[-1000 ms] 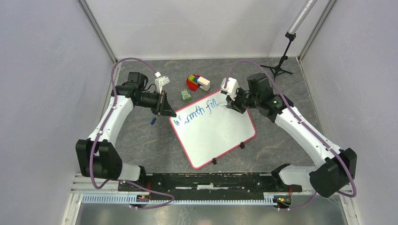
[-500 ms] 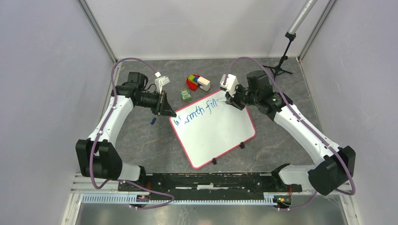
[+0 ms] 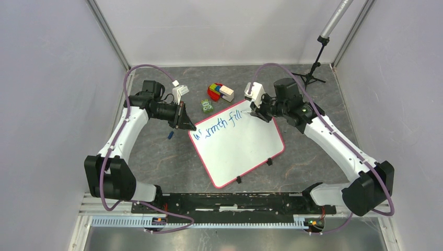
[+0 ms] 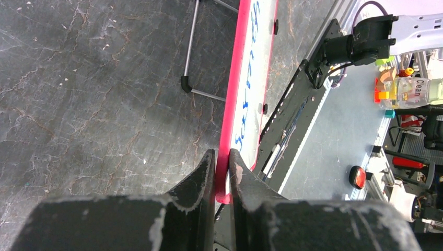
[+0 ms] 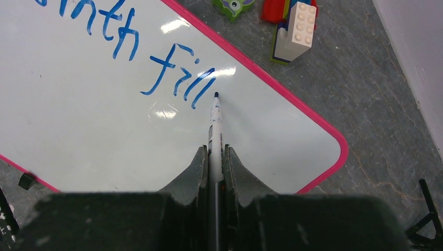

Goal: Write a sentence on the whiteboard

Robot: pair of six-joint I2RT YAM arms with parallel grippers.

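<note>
The whiteboard (image 3: 245,151), white with a pink rim, lies tilted on the table. Blue lettering (image 3: 217,125) along its far edge reads "Warmth fill". My left gripper (image 3: 189,127) is shut on the board's left corner; in the left wrist view the pink rim (image 4: 233,94) runs between its fingers (image 4: 222,157). My right gripper (image 3: 256,116) is shut on a white marker (image 5: 215,125). In the right wrist view the marker's dark tip sits just right of the last "l" of the lettering (image 5: 177,78), over the whiteboard (image 5: 104,141). I cannot tell whether it touches.
Coloured toy bricks (image 3: 220,92) and a small green toy (image 3: 207,106) lie just beyond the board's far edge. A small blue object (image 3: 171,135) lies left of the board. A black tripod stand (image 3: 312,73) stands at the far right. Black clips (image 3: 269,162) grip the board's near edge.
My right gripper has shifted slightly toward the far left with the marker, near the end of "fill". The left arm and the board have not moved.
</note>
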